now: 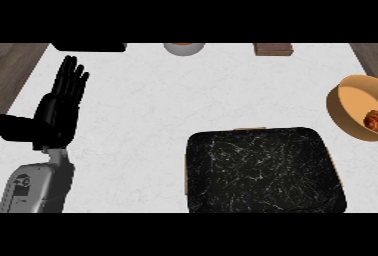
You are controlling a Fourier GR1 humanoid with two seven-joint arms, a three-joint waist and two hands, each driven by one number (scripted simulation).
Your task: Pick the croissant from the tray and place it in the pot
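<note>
A black marbled tray [262,170] lies on the white counter at the lower middle right, with nothing on it. At the right edge stands a tan pot [353,107], partly cut off by the frame. Inside it, a brown croissant [371,120] shows against the pot's inner wall. My left hand [57,107] rests at the left with its fingers straight and pointing up, holding nothing, far from the tray and the pot. My right hand shows nowhere in the head view.
Along the far counter edge sit a black object [88,47], a grey bowl [184,48] and a brown block [273,49]. Dark wood floor [18,65] shows beyond the counter's left and right sides.
</note>
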